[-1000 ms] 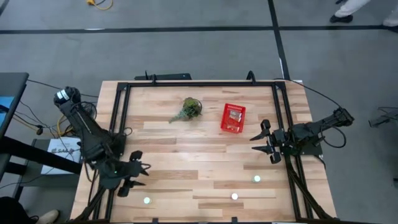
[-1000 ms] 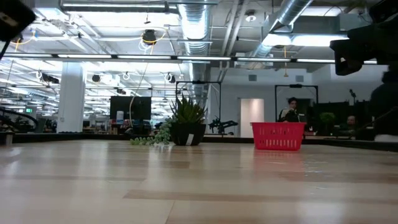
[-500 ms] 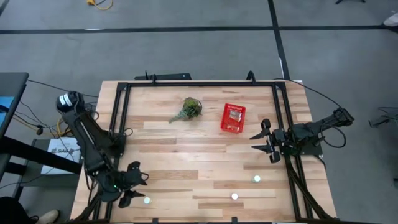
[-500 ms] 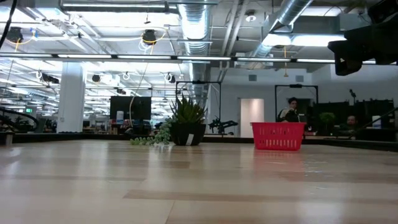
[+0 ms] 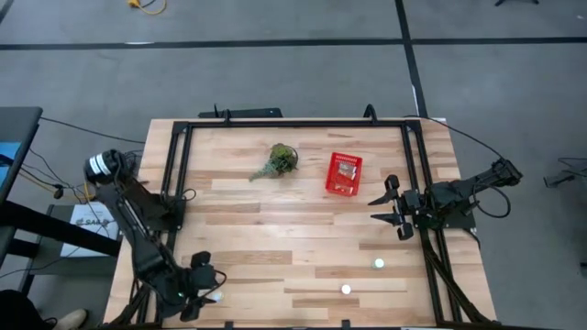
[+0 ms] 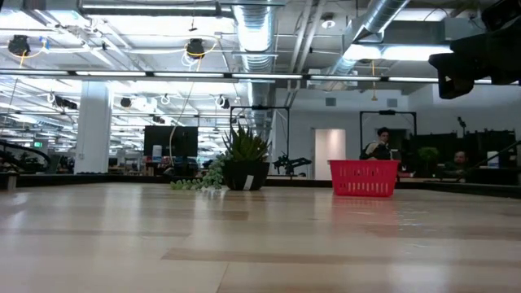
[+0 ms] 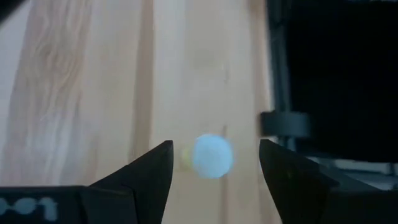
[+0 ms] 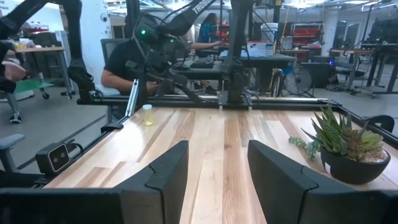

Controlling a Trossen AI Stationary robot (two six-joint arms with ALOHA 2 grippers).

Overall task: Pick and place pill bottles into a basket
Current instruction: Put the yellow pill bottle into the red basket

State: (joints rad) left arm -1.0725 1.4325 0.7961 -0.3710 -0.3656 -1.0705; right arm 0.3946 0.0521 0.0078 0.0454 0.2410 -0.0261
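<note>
High view: a wooden table [image 5: 293, 229] framed by black rails. The left hand [image 5: 207, 291] hangs low over the near left corner, directly above a pill bottle [image 5: 216, 295] standing upright. Left wrist view shows this hand's fingers [image 7: 152, 174] spread wide on either side of the bottle's white cap, not touching it. Two more pill bottles [image 5: 346, 290] [image 5: 379, 264] stand near the front edge, right of centre. The red basket [image 5: 344, 174] sits toward the far side, with a green plant sprig [image 5: 278, 162] to its left. The right hand [image 5: 387, 207] waits by the right rail, fingers parted, holding nothing.
</note>
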